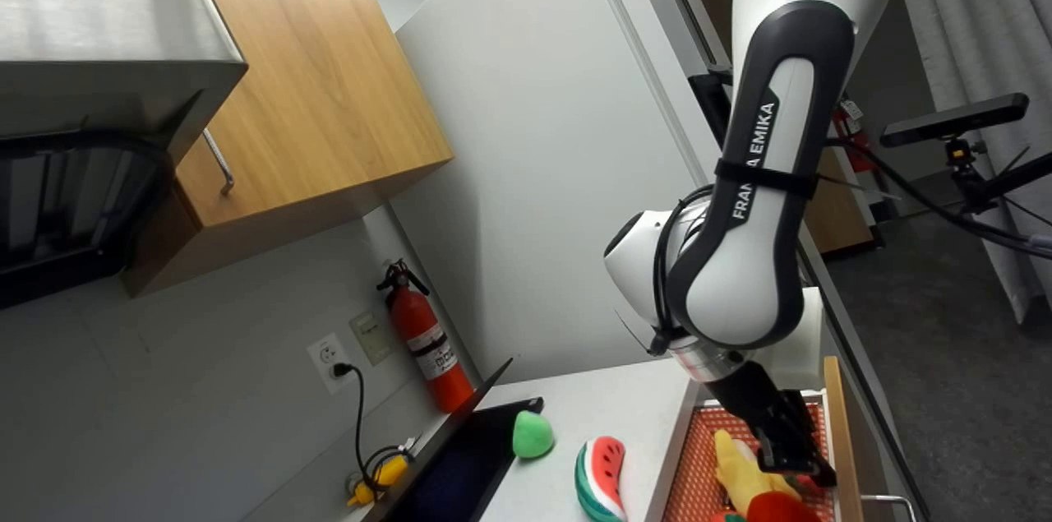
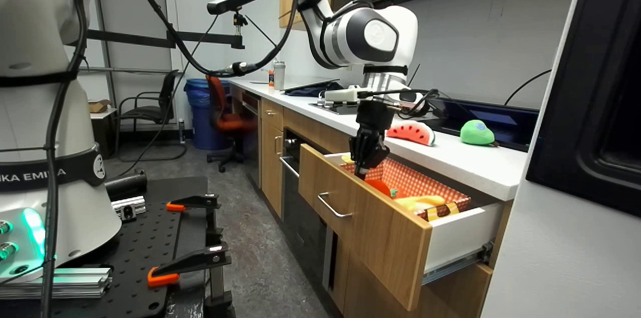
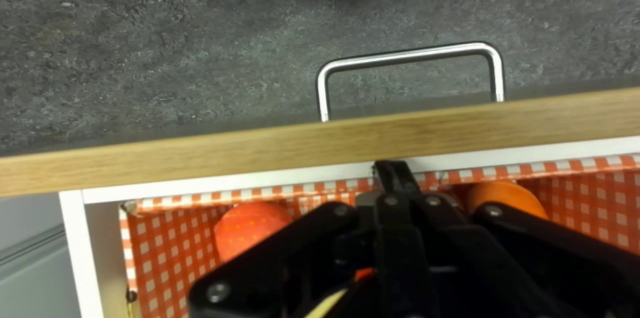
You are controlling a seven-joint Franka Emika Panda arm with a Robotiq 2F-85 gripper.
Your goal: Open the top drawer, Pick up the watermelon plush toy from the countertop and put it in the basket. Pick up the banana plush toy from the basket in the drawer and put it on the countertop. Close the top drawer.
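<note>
The black two-fingered claw (image 3: 394, 173) is closed, nothing visibly gripped, inside the open light-wood top drawer (image 2: 370, 228), and the red-and-green half-round watermelon plush toy (image 1: 606, 479) must likely be reached above it, away from the drawer front (image 1: 839, 415) — on the white countertop (image 1: 616, 403), laid roughly along its edge.

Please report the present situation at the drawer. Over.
Gripper shut, empty, inside open top drawer, near its front. Watermelon plush toy on countertop. Other toys in basket may crowd it.
</note>
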